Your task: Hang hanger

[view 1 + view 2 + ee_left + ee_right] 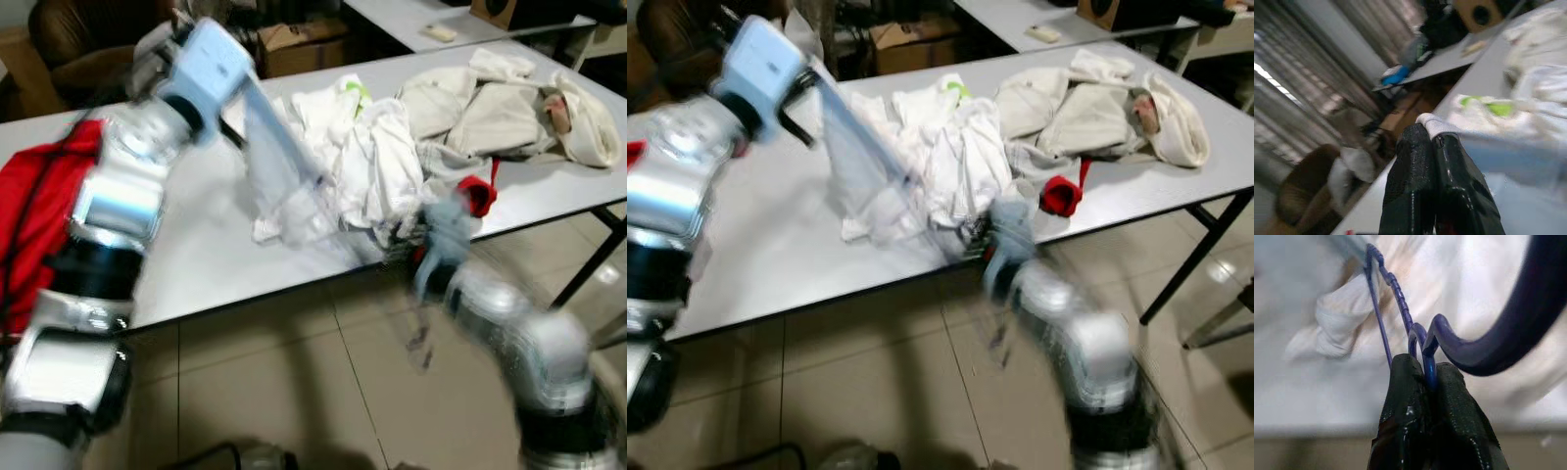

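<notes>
A dark blue wire hanger [1498, 342] is pinched at its twisted neck by my right gripper [1425, 366], which is shut on it. That gripper [431, 235] is blurred and hovers at the table's front edge, beside the pile of white clothes [367, 147]. My left gripper [1432, 139] is raised over the table's back left and is shut on a fold of a white garment [1435, 125]. The garment [279, 166] stretches down in a pale sheet from the left wrist to the pile. One end of the hanger shows in front of this cloth and the other hangs out over the floor.
The grey table [216, 264] carries a beige heap of clothes [500, 108] at the right, a small red cloth [477, 196] near the front edge and a red garment [39, 196] at the left. Tiled floor [294, 372] lies in front; cardboard boxes [299, 44] stand behind.
</notes>
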You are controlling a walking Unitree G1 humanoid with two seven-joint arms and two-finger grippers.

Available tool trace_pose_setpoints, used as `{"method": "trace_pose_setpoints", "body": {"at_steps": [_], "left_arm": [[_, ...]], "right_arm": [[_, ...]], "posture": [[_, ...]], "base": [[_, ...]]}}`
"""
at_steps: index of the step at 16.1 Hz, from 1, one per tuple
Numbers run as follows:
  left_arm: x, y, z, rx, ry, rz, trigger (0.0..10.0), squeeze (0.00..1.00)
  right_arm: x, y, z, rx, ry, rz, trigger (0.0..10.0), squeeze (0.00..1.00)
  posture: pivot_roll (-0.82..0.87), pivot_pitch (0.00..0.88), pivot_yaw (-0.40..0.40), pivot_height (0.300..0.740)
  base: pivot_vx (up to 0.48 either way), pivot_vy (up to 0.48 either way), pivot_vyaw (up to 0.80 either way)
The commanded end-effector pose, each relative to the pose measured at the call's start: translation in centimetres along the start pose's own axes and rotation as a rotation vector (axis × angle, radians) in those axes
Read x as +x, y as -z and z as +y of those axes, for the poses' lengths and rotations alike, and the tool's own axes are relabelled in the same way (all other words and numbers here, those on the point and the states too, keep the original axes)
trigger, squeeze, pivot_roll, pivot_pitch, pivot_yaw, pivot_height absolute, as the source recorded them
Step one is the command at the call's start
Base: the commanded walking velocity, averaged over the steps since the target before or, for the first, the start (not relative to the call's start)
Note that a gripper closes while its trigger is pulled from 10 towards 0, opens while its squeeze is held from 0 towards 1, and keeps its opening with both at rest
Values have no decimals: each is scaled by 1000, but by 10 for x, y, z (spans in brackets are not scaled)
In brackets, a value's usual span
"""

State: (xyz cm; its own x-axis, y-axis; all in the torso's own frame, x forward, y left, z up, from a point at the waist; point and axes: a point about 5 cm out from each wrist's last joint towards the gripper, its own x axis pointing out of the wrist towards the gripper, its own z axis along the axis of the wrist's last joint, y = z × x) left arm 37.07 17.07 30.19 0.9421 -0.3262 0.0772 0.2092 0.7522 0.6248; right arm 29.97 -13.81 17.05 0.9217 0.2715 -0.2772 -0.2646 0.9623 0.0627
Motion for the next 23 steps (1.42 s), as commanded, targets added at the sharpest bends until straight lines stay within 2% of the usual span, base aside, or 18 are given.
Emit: {"method": "trace_pose_setpoints", "body": {"at_steps": [1, 2, 3, 4, 5, 6, 8, 9, 11, 12, 14, 17, 18, 20, 21, 22, 23], "left_arm": [[-5, -6, 32, 34, -118, -27, 0, 0], [-9, -7, 50, 59, -184, -32, 0, 0], [-11, -9, 59, 67, -217, -37, 0, 0], [-19, -15, 83, 81, -321, -62, 0, 0], [-27, -20, 100, 75, -388, -87, 0, 0], [-33, -23, 105, 53, -386, -108, 0, 0], [-34, -7, 69, 10, -197, -74, 0, 0], [-35, -1, 57, -13, -156, -59, 0, 0], [-42, 15, 20, -86, -47, -9, 0, 0], [-47, 18, 4, -112, -3, 6, 0, 0], [-53, 18, -7, -122, 13, 12, 0, 0], [-53, 15, -16, -115, 31, 15, 0, 0], [-53, 17, -14, -118, -11, 33, 0, 0], [-57, 21, -15, -109, -37, 63, 0, 0], [-59, 23, -19, -82, -12, 73, 0, 0], [-66, 32, -31, -17, 82, 106, 0, 0], [-69, 35, -36, -3, 117, 124, 0, 0]], "right_arm": [[4, -21, -14, -32, 41, -89, 10000, 0], [7, -39, -18, -64, 41, -149, 10000, 0], [8, -48, -20, -79, 41, -183, 10000, 0], [7, -73, -22, -99, 41, -281, 10000, 0], [4, -93, -21, -96, 17, -372, 10000, 0], [0, -102, -16, -86, -28, -416, 10000, 0], [-3, -77, -4, -79, -105, -345, 10000, 0], [-4, -66, -2, -66, -115, -319, 10000, 0], [-14, -35, 2, -21, -116, -248, 10000, 0], [-24, -23, 1, 39, -120, -219, 10000, 0], [-45, -3, -1, 46, -143, -151, 10000, 0], [-59, 12, 0, 4, -214, -81, 10000, 0], [-73, 19, 5, -39, -312, -26, 10000, 0], [-93, 24, 10, -58, -398, 23, 10000, 0], [-98, 25, 11, -72, -425, 37, 10000, 0], [-108, 26, 13, -97, -482, 63, 10000, 0], [-111, 26, 14, -104, -497, 69, 10000, 0]], "posture": [[-45, 0, 66, 740], [-42, 0, 64, 740], [-42, 0, 64, 740], [-38, 0, 61, 740], [-30, 0, 55, 740], [-26, 0, 50, 740], [-22, 0, 45, 740], [-22, 0, 46, 740], [-25, 0, 43, 740], [-24, 0, 40, 740], [-25, 0, 39, 740], [-26, 0, 48, 740], [-24, 0, 51, 740], [-27, 0, 59, 740], [-32, 0, 61, 740], [-37, 0, 62, 740], [-37, 0, 62, 740]], "base": [[0, 0, 0], [0, 0, 0], [0, 0, 0], [0, 0, 0], [0, 0, 0], [0, 0, 0], [0, 0, 0], [0, 0, 0], [0, 0, 0], [0, 0, 0], [0, 0, 0], [0, 0, 0], [0, 0, 0], [0, 0, 0], [0, 0, 0], [0, 0, 0], [0, 0, 0]]}}
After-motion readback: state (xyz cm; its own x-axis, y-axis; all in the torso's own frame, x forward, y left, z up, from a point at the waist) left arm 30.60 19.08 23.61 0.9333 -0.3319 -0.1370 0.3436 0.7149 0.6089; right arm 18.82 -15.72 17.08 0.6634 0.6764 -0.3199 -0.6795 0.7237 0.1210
